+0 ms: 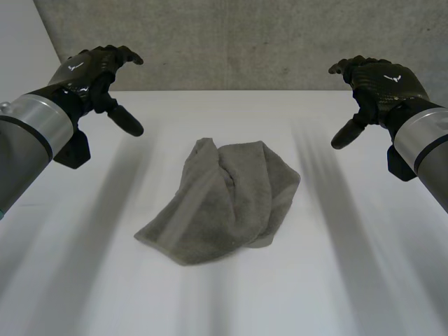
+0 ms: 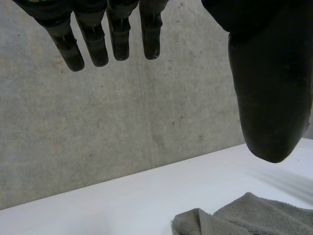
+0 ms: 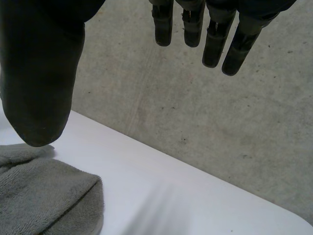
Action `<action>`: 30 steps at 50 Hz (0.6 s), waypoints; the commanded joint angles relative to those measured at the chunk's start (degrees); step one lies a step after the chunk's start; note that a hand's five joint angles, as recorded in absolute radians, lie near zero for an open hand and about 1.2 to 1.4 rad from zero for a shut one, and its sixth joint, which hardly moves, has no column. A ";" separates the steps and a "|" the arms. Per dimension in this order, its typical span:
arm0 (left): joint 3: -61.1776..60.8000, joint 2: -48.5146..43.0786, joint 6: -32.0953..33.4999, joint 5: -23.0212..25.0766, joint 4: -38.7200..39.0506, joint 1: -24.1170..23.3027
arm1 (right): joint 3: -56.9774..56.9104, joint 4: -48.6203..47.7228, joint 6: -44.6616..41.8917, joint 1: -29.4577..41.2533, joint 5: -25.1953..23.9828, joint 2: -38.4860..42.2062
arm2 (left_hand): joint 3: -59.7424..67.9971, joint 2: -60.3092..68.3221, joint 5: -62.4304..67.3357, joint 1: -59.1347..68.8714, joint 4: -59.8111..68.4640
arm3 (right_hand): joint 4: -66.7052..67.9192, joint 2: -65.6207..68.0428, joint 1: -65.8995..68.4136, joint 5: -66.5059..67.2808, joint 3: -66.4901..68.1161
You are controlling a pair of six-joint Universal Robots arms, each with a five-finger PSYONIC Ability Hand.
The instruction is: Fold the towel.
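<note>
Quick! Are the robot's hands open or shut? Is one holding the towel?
Left hand: open, holding nothing, apart from the towel.
Right hand: open, holding nothing too.

Soft, even light is brightening the white table [image 1: 378, 287]. The towel [image 1: 231, 203] is casting a thin shadow along its near edge, and the far wall [image 1: 245, 42] is looking dimmer.

This is looking like a robotics lab: a plain white bench [image 1: 364, 280] is sitting with its far edge against a bare concrete wall [image 1: 245, 42], and the robot's left arm [image 1: 31, 136] and right arm [image 1: 427, 143] are reaching over it.
</note>
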 commanded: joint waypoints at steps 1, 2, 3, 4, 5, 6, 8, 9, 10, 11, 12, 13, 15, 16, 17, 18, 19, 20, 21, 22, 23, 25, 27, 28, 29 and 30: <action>-1.12 0.30 0.20 0.23 0.26 -0.01 | 0.09 -0.01 -0.11 -0.06 0.02 0.10 | -3.30 -3.66 -2.44 -3.92 -3.76 | -4.35 -4.09 -3.69 -3.56 -3.01; -1.13 0.30 0.20 0.24 0.26 -0.01 | 0.09 -0.01 -0.29 0.03 0.02 0.10 | -3.30 -3.66 -2.44 -3.92 -3.76 | -4.35 -4.09 -3.69 -3.56 -3.01; -1.83 0.48 0.29 0.50 0.70 -0.28 | 0.09 -0.01 -0.29 0.03 0.02 0.10 | -3.30 -3.66 -2.44 -3.92 -3.76 | -4.35 -4.09 -3.69 -3.56 -3.01; -1.83 0.48 0.29 0.50 0.70 -0.28 | 0.09 -0.09 -0.55 0.03 0.02 0.10 | -3.30 -3.66 -2.44 -3.92 -3.76 | -4.35 -4.09 -3.69 -3.56 -3.01; -2.36 0.48 0.64 0.59 1.14 -0.80 | 0.09 -0.18 -0.99 0.03 -0.16 0.19 | -3.30 -3.66 -2.44 -3.92 -3.76 | -4.35 -4.09 -3.69 -3.56 -3.01; -2.88 0.48 1.25 0.76 1.66 -1.24 | 0.09 -0.18 -0.99 0.03 -0.16 0.19 | -3.30 -3.83 -2.61 -4.09 -3.76 | -4.35 -4.09 -3.69 -3.56 -3.01; -3.76 0.39 2.30 0.94 2.02 -1.85 | -0.08 -0.09 -1.61 0.03 -0.25 0.63 | -3.30 -3.83 -2.61 -4.09 -3.76 | -4.35 -4.09 -3.69 -3.56 -3.01; -5.16 0.13 3.53 1.03 2.19 -2.64 | -0.26 0.25 -2.74 0.03 -0.42 1.06 | -3.30 -3.83 -2.61 -4.09 -3.76 | -4.35 -4.09 -3.69 -3.56 -3.01; -5.17 0.13 3.54 1.03 2.20 -2.65 | -0.26 0.52 -4.14 0.03 -0.51 2.02 | -3.30 -3.83 -2.61 -4.09 -3.76 | -4.35 -4.09 -3.69 -3.56 -3.01; -7.17 -0.14 5.11 1.03 2.80 -3.78 | -0.26 0.52 -4.16 0.03 -0.51 2.03 | -3.30 -3.83 -2.61 -4.09 -3.76 | -4.35 -4.09 -3.69 -3.56 -3.01; -7.19 -0.14 5.12 1.03 2.81 -3.79 | -0.35 0.78 -5.55 -0.06 -0.60 3.60 | -3.30 -3.83 -2.61 -4.09 -3.76 | -4.35 -4.09 -3.69 -3.56 -3.01; -9.11 -0.49 6.86 1.03 4.29 -5.01 | -0.35 1.66 -6.70 0.03 -0.77 5.09 | -3.30 -3.83 -2.61 -4.09 -3.76 | -4.35 -4.09 -3.69 -3.56 -3.01; -11.06 -1.37 8.99 1.03 6.59 -5.99 | -0.44 2.97 -7.40 0.29 -1.03 6.76 | -3.30 -3.83 -2.61 -4.09 -3.76 | -4.35 -4.09 -3.69 -3.56 -3.01; -12.72 -3.02 11.08 0.94 9.11 -6.95 | -0.44 3.94 -7.76 0.55 -1.65 8.78 | -3.30 -3.83 -2.61 -4.09 -3.76 | -4.35 -4.09 -3.69 -3.56 -3.01; -14.21 -5.13 13.27 1.11 11.31 -7.83 | -0.44 3.95 -7.76 0.55 -1.65 8.80 | -3.30 -3.83 -2.61 -4.09 -3.76 | -4.35 -4.09 -3.69 -3.56 -3.01; -14.23 -5.15 13.30 1.12 11.34 -7.84 | -0.26 4.30 -7.85 0.82 -2.35 10.98 | -3.30 -3.83 -2.61 -4.09 -3.76 | -4.35 -4.09 -3.69 -3.56 -3.01; -15.36 -6.98 15.30 1.12 13.16 -8.97 | -0.26 4.30 -7.85 0.82 -2.35 11.00 | -3.30 -4.00 -2.78 -4.26 -3.76 | -4.35 -4.09 -3.69 -3.56 -3.01; -15.37 -6.99 15.32 1.12 13.18 -8.98 | -0.09 4.21 -7.85 1.25 -3.14 13.35 | -3.30 -4.00 -2.78 -4.26 -3.76 | -4.35 -4.09 -3.69 -3.56 -3.01; -15.89 -8.82 17.49 1.03 14.31 -10.11 | 0.00 3.87 -7.59 2.04 -4.02 15.37 | -3.30 -4.00 -2.78 -4.26 -3.76 | -4.35 -4.09 -3.69 -3.56 -3.01; -16.07 -11.01 19.52 1.12 15.02 -11.17 | 0.00 3.86 -7.59 2.05 -4.02 15.39 | -3.30 -4.00 -2.78 -4.26 -3.76 | -4.35 -4.09 -3.69 -3.56 -3.01; -16.07 -11.04 19.54 1.12 15.03 -11.18 | 0.09 3.08 -7.67 2.83 -4.98 17.31 | -3.30 -4.00 -2.78 -4.26 -3.76 | -4.35 -4.09 -3.69 -3.56 -3.01; -15.64 -14.88 23.04 1.12 15.64 -12.66 | 0.18 1.84 -8.11 3.37 -5.96 19.17 | -3.30 -4.00 -2.78 -4.26 -3.76 | -4.35 -4.09 -3.69 -3.56 -3.01; -15.28 -16.38 24.44 1.12 15.64 -13.11 | 0.44 0.43 -8.20 3.72 -6.57 20.84 | -3.30 -4.00 -2.78 -4.26 -3.76 | -4.35 -4.09 -3.69 -3.56 -3.01; -15.28 -16.40 24.46 1.12 15.64 -13.11 | 0.70 -1.05 -8.37 4.24 -6.92 22.32 | -3.30 -4.00 -2.78 -4.26 -3.76 | -4.35 -4.09 -3.69 -3.56 -3.01; -14.85 -17.53 25.76 1.12 15.82 -13.63 | 0.88 -2.71 -8.81 5.03 -6.93 23.55 | -3.30 -4.00 -2.78 -4.26 -3.76 | -4.35 -4.09 -3.69 -3.56 -3.01; -14.23 -18.67 27.08 1.03 15.91 -13.99 | 0.88 -2.73 -8.82 5.04 -6.93 23.57 | -3.30 -4.00 -2.78 -4.26 -3.76 | -4.35 -4.09 -3.69 -3.56 -3.01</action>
